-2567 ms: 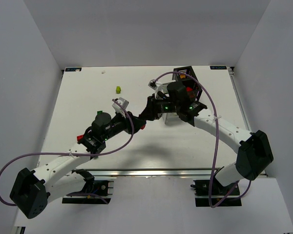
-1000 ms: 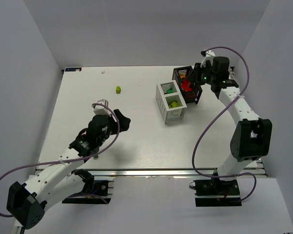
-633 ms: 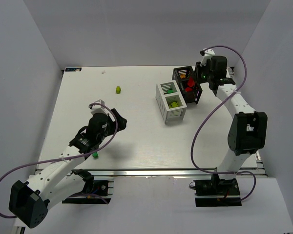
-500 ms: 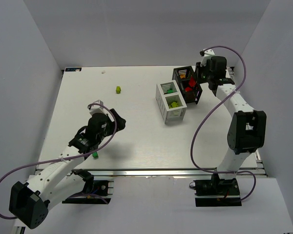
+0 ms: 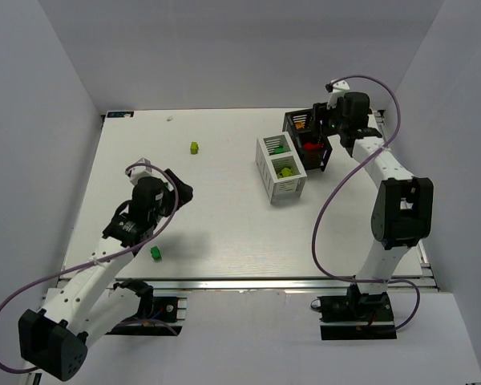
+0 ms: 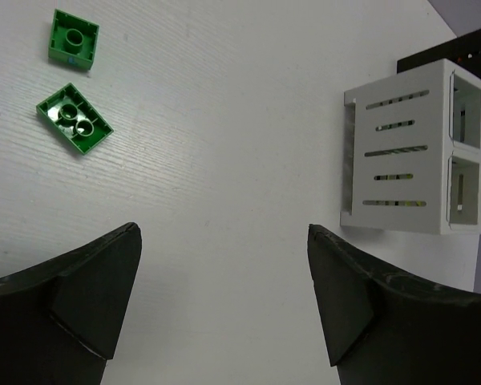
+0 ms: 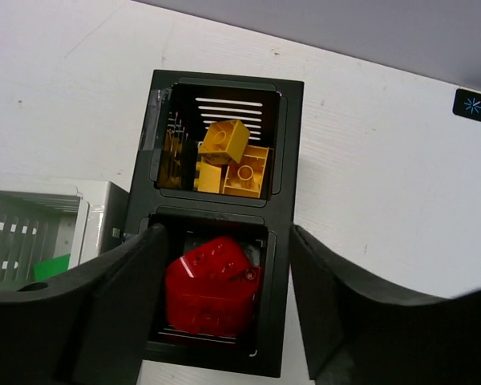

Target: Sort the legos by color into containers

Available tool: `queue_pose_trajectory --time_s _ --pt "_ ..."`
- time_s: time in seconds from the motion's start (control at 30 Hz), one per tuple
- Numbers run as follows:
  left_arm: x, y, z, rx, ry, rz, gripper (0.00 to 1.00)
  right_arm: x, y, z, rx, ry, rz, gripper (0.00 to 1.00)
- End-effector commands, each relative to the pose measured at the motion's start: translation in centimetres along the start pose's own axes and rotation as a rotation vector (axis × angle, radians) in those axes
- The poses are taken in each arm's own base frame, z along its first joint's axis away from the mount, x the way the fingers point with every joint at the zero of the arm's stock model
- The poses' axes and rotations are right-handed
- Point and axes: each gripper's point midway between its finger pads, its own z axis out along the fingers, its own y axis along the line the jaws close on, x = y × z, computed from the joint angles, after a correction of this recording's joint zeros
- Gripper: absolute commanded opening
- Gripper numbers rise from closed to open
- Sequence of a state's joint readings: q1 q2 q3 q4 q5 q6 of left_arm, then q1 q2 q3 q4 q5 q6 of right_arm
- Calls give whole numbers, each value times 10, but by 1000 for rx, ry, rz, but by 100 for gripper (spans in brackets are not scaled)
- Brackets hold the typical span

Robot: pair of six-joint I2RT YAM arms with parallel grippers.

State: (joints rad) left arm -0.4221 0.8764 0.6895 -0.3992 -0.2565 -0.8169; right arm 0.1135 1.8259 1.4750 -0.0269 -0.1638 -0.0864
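My right gripper (image 7: 224,241) hangs open over the black container (image 7: 293,160), its fingers straddling the near compartment. A red lego (image 7: 212,285) lies loose in that compartment. Orange legos (image 7: 228,156) fill the far one. The white container (image 5: 284,188) holds a green lego (image 5: 279,148) and a lime one (image 5: 286,171). My left gripper (image 6: 224,305) is open and empty above bare table, far left of the bins. Two green legos (image 6: 74,119) (image 6: 73,38) lie ahead of it to the left. A lime lego (image 5: 194,147) sits alone further back.
The black container (image 5: 290,122) stands against the white one's right side at the back right. In the top view only one green lego (image 5: 155,253) shows on the table, beside the left arm. Grey walls close in the table on three sides.
My right gripper has opened and let the red lego go into the black container. The left arm has swung left, uncovering a green lego on the table.
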Motion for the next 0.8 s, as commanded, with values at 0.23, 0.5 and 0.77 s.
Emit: queue_pose_trajectory --time_s 0.23,0.5,0.77 --pt "-13 32 1 -208 27 -116 93 -67 31 -45 -218 -210 -217 89" --pt "14 84 -2 -477 123 -175 90 -56 123 -142 -785 -356 -424 79" --pt "14 128 -9 -671 85 -274 90 -26 144 -169 -893 -302 -341 47"
